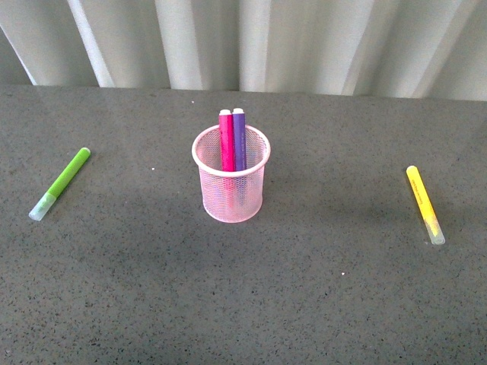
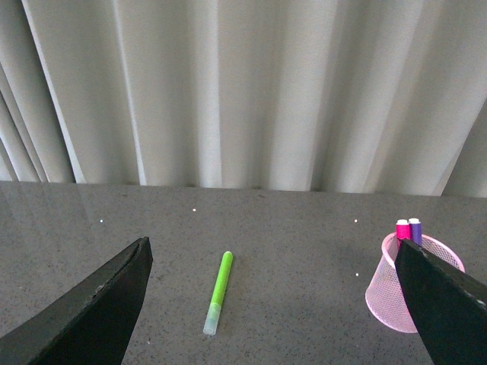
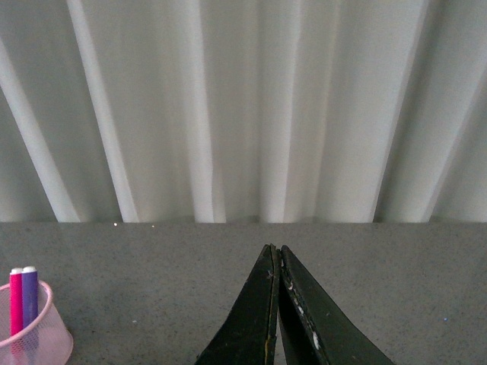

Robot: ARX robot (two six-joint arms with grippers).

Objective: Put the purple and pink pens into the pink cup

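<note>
Your front view reads, from left: a green marker [image 1: 60,183] flat on the table [image 1: 243,304], cap end nearer you; the cup [image 1: 230,183] upright at mid-table; a yellow marker [image 1: 424,204] flat at far right, well apart from the cup. Inside the cup stand the two pens, pink pen [image 1: 227,141] on the left, purple pen [image 1: 240,138] touching it on the right, both near upright and leaning on the far rim, tops clear of it. Neither arm shows in the front view. Your left gripper [image 2: 274,304] has its fingers [image 2: 91,308] spread wide with nothing between them; the green marker lies on the table beyond the gap, and the cup sits by the right-hand finger. Your right gripper [image 3: 277,304] has its fingers pressed together on nothing, the cup off to one side, well apart.
</note>
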